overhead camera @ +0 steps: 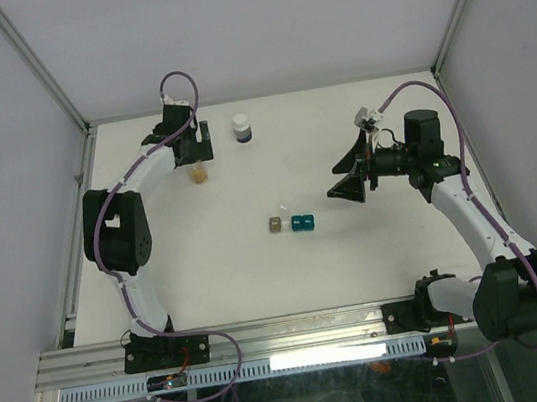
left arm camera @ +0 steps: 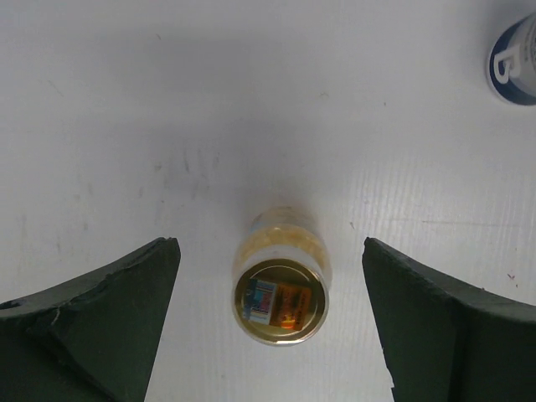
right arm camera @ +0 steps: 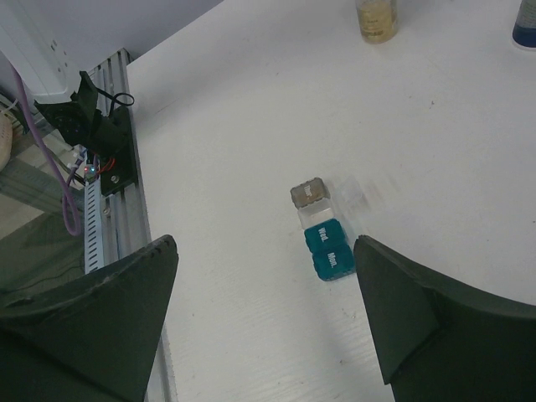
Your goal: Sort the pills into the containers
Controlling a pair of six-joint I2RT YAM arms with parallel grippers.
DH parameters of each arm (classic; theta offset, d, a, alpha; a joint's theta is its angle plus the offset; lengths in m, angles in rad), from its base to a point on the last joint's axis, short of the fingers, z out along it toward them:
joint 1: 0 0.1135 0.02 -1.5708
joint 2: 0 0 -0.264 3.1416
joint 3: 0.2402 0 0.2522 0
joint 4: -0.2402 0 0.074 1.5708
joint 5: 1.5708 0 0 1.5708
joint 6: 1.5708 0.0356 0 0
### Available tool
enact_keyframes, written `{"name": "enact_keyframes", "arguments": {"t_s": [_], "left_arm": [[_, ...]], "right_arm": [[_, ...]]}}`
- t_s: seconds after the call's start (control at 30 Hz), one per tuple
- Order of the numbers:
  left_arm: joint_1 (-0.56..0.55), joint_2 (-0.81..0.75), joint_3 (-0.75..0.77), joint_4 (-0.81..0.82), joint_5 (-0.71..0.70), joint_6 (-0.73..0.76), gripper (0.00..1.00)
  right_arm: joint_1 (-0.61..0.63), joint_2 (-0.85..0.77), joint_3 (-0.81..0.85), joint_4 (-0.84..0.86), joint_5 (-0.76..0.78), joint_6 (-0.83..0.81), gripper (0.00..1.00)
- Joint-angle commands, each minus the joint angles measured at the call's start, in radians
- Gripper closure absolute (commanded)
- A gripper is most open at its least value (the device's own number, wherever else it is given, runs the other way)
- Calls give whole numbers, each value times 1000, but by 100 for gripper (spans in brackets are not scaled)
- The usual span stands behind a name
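The pills show as an orange-tan mass in a small clear vial standing at the back left of the table. In the left wrist view the vial shows a round gold-rimmed end facing the camera. My left gripper is open just above it, and in its own view one finger stands on each side, clear of the vial. The grey-brown container and the teal two-cell container sit mid-table; both show in the right wrist view. My right gripper is open and empty, raised to their right.
A white-capped round bottle with a dark blue label stands right of the vial; it shows in the left wrist view. A small clear cell lies between the grey-brown and teal containers. The aluminium rail runs along the table's near edge.
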Motion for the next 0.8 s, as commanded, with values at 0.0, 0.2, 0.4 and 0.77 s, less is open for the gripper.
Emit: {"name": "enact_keyframes", "arguments": {"t_s": [0.0,0.2,0.4,0.77], "left_arm": [[4,31,67,-27,124,13,11],[6,69,85,-50,142,-9,32],[10,66,94,-74,159,-8,76],[-17,-215,-43,-74,478,-98,97]], "right_arm": [[-16,-29,4,59,-35,18,10],[-25,-31,1,60,-51,20,10],[-28,-34,0,61,-58,21,10],[-26,-54,-17,75,-97,-16,10]]}}
